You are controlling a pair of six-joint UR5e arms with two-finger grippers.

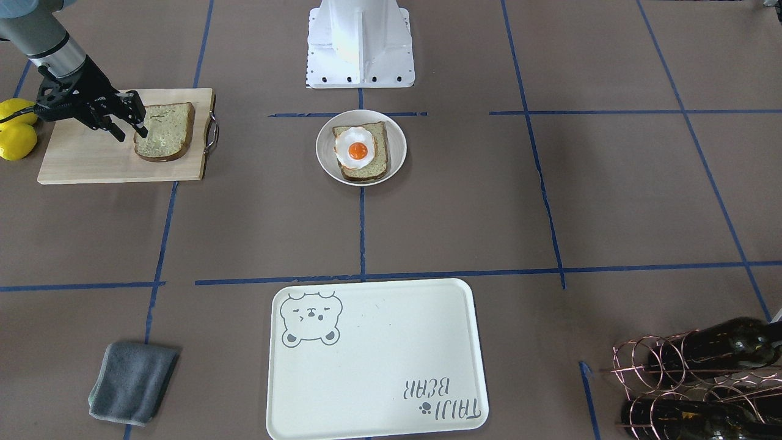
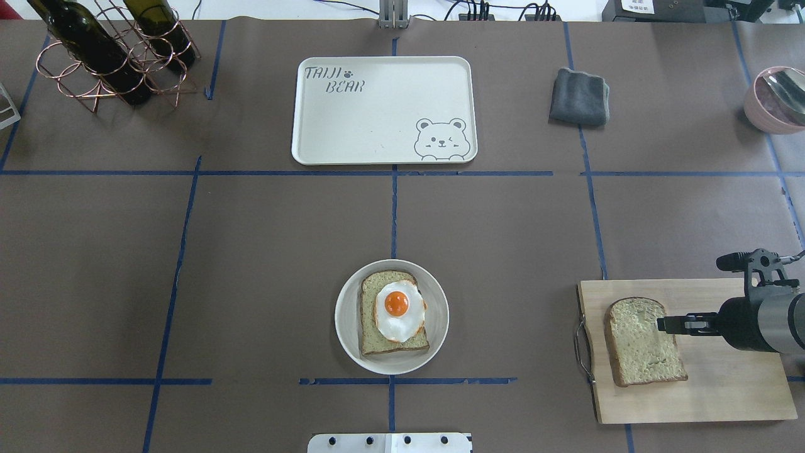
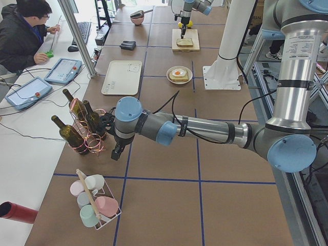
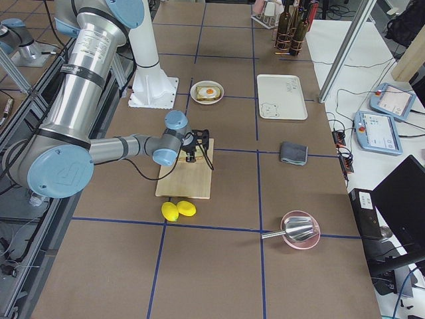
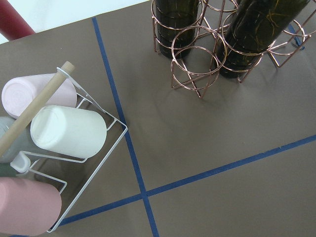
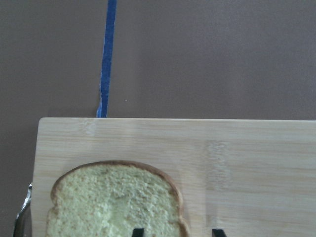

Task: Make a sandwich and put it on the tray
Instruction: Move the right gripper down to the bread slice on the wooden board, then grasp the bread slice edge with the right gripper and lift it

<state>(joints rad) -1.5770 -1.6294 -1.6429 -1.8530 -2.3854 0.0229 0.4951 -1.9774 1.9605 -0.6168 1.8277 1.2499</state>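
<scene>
The brown taped bench (image 2: pixel 251 251) carries the tray (image 2: pixel 377 107), well apart from the plate (image 2: pixel 346 327) holding bread (image 2: pixel 371 330) and egg (image 2: pixel 397 309). The right hand (image 1: pixel 129 128), fingers (image 6: pixel 138 232) apart, reaches low over the slice (image 2: pixel 641 346) on the board (image 2: pixel 723 390). The left hand (image 3: pixel 117 150) is open and empty.

Table (image 2: pixel 283 214) between plate (image 2: pixel 346 321) and tray (image 2: pixel 377 113) lies open; bottle rack (image 2: pixel 94 69) and cloth (image 2: pixel 580 96) flank tray.

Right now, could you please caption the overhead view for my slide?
Right pincer poised at the bread slice on the cutting board; egg-topped slice on plate, tray beyond.
</scene>
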